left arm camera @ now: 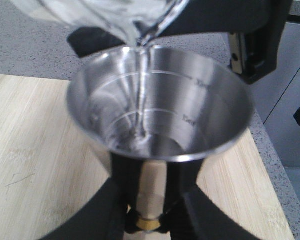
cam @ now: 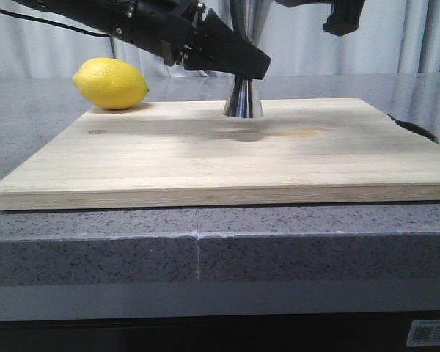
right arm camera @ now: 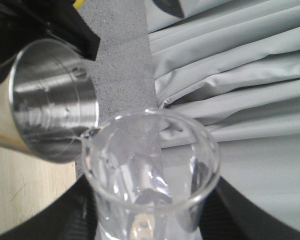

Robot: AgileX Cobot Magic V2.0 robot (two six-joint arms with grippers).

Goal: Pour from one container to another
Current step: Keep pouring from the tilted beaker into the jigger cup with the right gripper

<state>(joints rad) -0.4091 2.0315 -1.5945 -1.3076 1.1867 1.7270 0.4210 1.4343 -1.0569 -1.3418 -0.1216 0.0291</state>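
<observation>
While the steel jigger (cam: 243,100) was held upright above the far middle of the wooden cutting board (cam: 205,158), your left gripper (left arm camera: 148,220) was clamped around its narrow waist, with the black fingers (left arm camera: 102,210) pressed on either side of the gold band (left arm camera: 148,224). In the front view the same gripper (cam: 255,67) reached in from the upper left and hid only the jigger's waist, so the upper cup showed above the fingers and the lower cone below.

You had the glass beaker (right arm camera: 150,175) tipped over the jigger's open mouth, with its pouring lip just above the far rim. A thin clear stream (left arm camera: 141,95) ran from the beaker (left arm camera: 115,15) into the cup, and a little liquid lay at the bottom, below the engraved measuring lines. Your right gripper (right arm camera: 145,225) held the beaker from below; dark fingers (right arm camera: 55,215) showed on both sides of the glass, closed against it. In the right wrist view the jigger (right arm camera: 52,100) lay just beside the beaker's lip.

A lemon (cam: 111,83) rested on the board's far left corner, well apart from the jigger. Grey curtains (cam: 418,37) hung behind the counter.
</observation>
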